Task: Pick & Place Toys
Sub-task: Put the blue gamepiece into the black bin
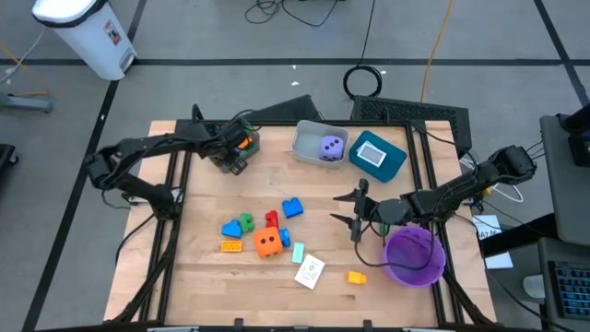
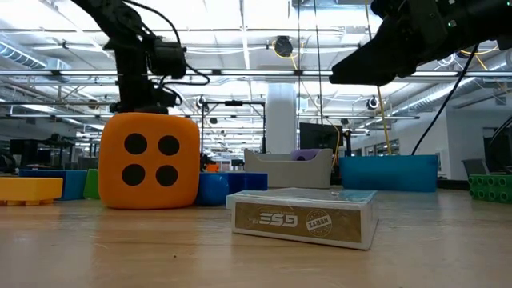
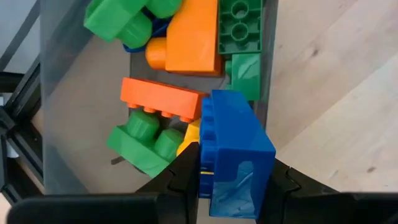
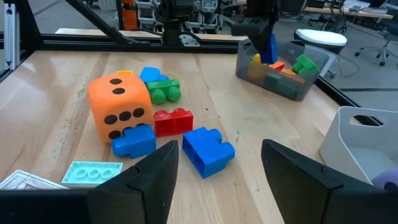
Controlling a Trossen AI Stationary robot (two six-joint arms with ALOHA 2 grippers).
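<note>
Left wrist: chunky blue block (image 3: 236, 152)

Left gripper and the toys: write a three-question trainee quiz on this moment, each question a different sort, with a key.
1. True or false: the left gripper is shut on a blue block above the bin of blocks.
2. Which die lies in the grey bin? A) orange die B) purple die C) neither
3. Fill in: the right gripper is ___, hovering beside the purple bowl.

Key: 1 true; 2 B; 3 open.
</note>
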